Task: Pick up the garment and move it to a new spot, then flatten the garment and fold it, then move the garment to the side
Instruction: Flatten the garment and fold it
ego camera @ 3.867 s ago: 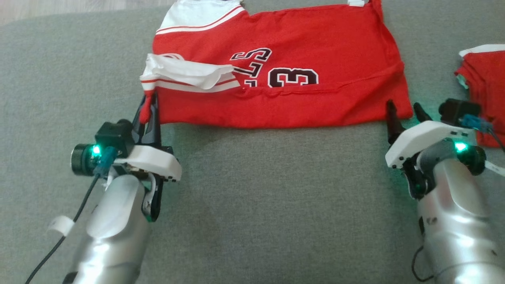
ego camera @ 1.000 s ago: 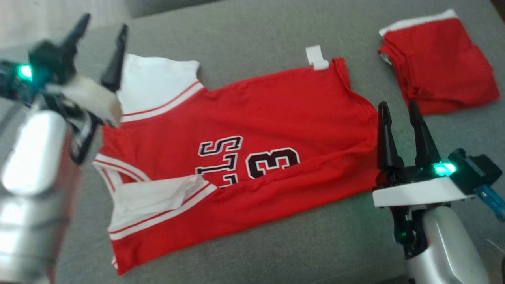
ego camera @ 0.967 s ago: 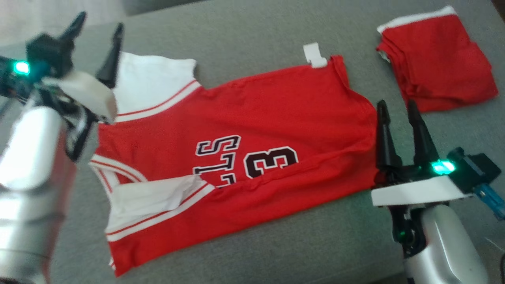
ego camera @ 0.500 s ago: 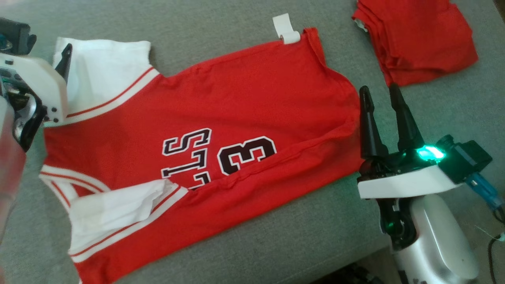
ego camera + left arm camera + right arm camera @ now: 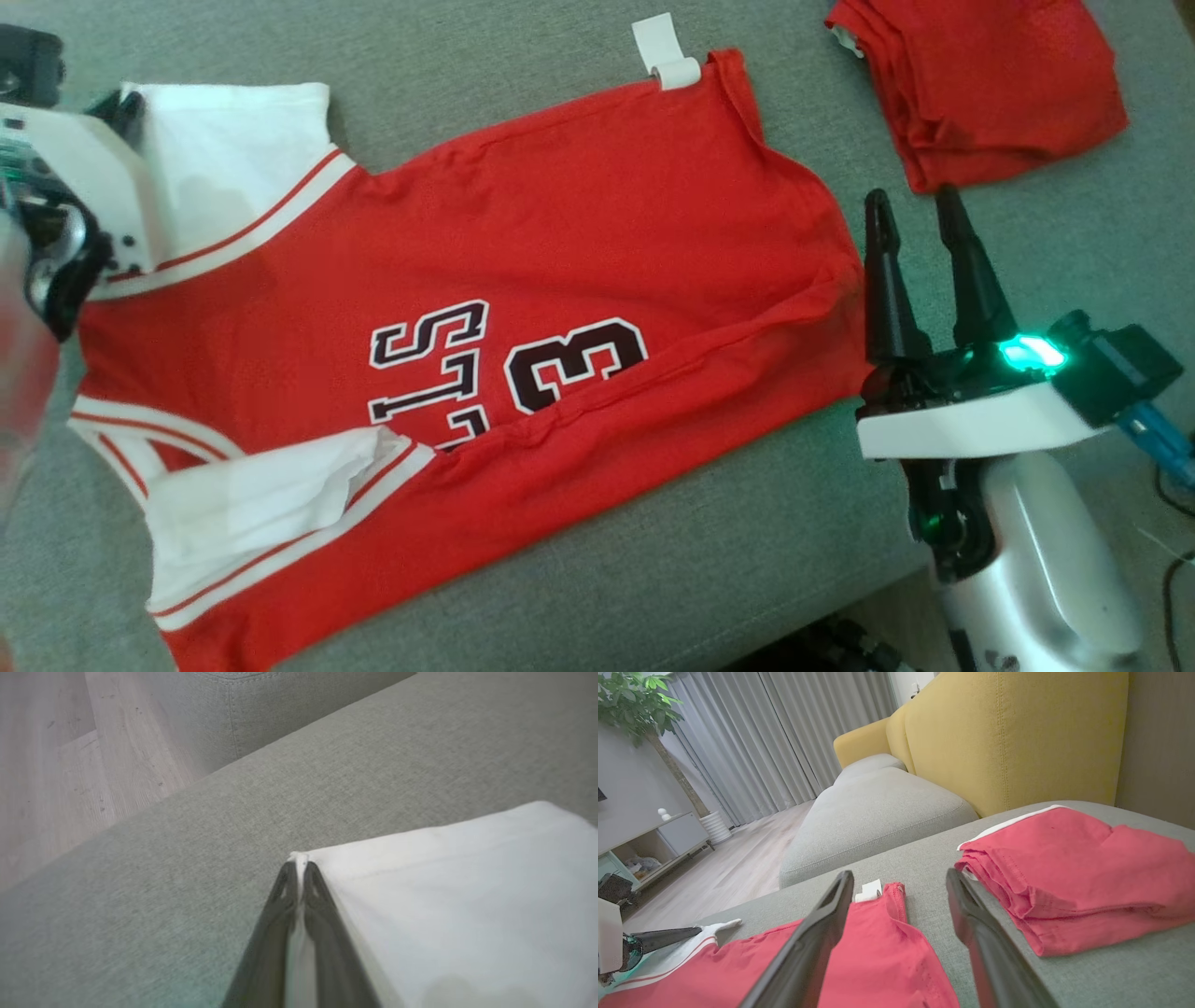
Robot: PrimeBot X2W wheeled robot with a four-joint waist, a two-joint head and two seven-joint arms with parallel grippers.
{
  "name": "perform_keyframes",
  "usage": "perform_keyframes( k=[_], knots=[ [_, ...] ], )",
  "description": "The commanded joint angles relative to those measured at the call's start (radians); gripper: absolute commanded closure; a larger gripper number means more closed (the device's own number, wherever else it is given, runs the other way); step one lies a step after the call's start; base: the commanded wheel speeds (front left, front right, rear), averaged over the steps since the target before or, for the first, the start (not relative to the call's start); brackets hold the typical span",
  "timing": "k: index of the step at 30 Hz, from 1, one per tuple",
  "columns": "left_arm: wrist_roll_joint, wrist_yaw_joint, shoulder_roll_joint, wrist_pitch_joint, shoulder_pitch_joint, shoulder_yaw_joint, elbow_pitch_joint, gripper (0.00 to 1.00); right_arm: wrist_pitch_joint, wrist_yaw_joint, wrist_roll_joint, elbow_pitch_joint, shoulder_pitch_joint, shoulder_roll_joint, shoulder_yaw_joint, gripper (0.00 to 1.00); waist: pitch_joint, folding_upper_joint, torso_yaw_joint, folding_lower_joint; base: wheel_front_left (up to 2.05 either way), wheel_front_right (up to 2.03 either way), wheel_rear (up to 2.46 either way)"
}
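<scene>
Garment (image 5: 597, 215): red jersey, white sleeves, black lettering, flat on grey cushion (image 5: 672, 579)

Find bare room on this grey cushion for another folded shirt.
Free: the cushion strip between the jersey and the front edge; also beyond the jersey's far edge. Crowded: the gap between jersey and folded red pile, where the right hand stands.

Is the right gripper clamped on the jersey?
No: in the right wrist view the right gripper has its fingers spread wide above the jersey, with no cloth pinched between them.
</scene>
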Motion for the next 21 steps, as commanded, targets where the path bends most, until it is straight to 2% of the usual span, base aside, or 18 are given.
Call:
perform_keyframes(
  k=[1,7,15,18,21],
  knots=[
    [-0.009,0.002,0.041,0.001,-0.024,0.016,-0.011,1.00,-0.011,-0.001,0.000,-0.033,-0.016,-0.005,0.013,0.00,-0.004,0.0000,0.006,-0.0001,0.00,0.00,0.00],
    [-0.031,0.002,0.024,-0.131,-0.036,-0.008,-0.018,1.00,-0.011,-0.001,-0.033,-0.022,-0.017,-0.005,-0.014,0.00,-0.043,0.0000,0.054,-0.0001,0.00,0.00,0.00],
    [0.004,0.017,-0.093,-0.365,-0.041,-0.023,-0.026,1.00,-0.010,-0.001,-0.114,0.000,-0.024,-0.005,-0.116,0.00,-0.152,0.0000,0.188,-0.0001,0.00,0.00,0.00],
    [0.022,0.030,-0.125,-0.422,-0.028,-0.039,-0.067,1.00,0.028,-0.001,-0.162,0.002,-0.048,-0.005,-0.165,0.00,-0.175,0.0000,0.243,-0.0001,0.00,0.00,0.00],
    [0.024,0.041,-0.149,-0.456,0.009,-0.049,-0.131,1.00,0.116,-0.001,-0.211,0.007,-0.079,-0.006,-0.235,0.00,-0.191,0.0000,0.292,-0.0001,0.00,0.00,0.00]
  ],
)
